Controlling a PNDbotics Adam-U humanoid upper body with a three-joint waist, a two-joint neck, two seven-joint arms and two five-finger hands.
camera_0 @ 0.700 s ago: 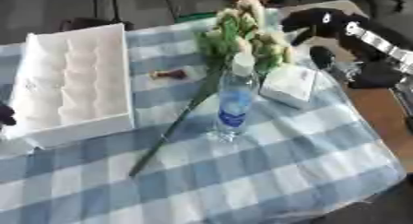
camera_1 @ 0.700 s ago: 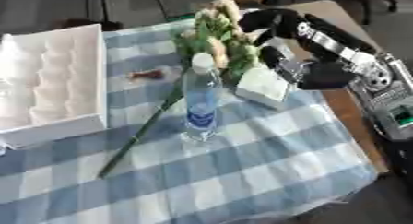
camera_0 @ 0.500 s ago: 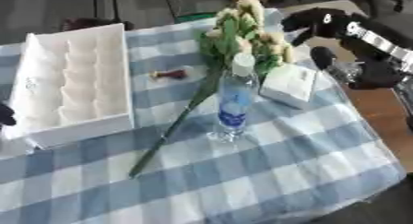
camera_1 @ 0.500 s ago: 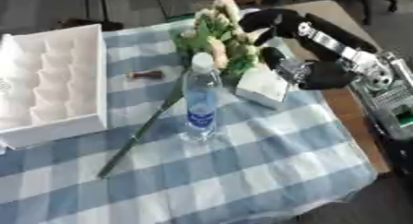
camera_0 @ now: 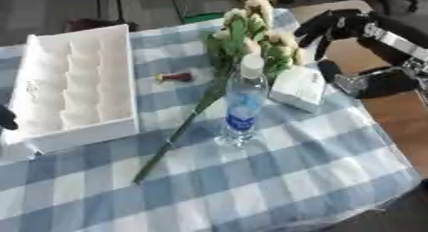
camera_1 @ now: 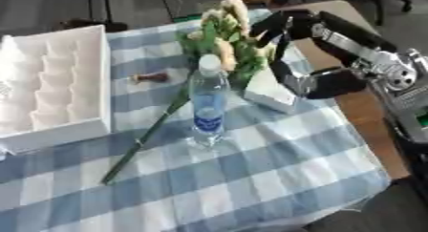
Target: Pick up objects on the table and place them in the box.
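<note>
A white box (camera_0: 50,131) with several compartments lies at the left of the checked table. A clear water bottle (camera_0: 242,107) with a blue label stands upright in the middle. A bunch of pale flowers (camera_0: 251,35) lies behind it, its long green stem (camera_0: 180,133) running toward the front left. A small white pack (camera_0: 297,88) rests right of the bottle. A small red-brown thing (camera_0: 174,77) lies beside the box. My black right hand (camera_1: 338,35) hovers open over the flowers and the pack, holding nothing. A dark bit of my left hand (camera_0: 5,117) shows at the left edge.
The blue-and-white cloth (camera_0: 276,178) covers the table, and its front half is bare cloth. A brown wooden surface (camera_0: 401,121) shows past the cloth's right edge.
</note>
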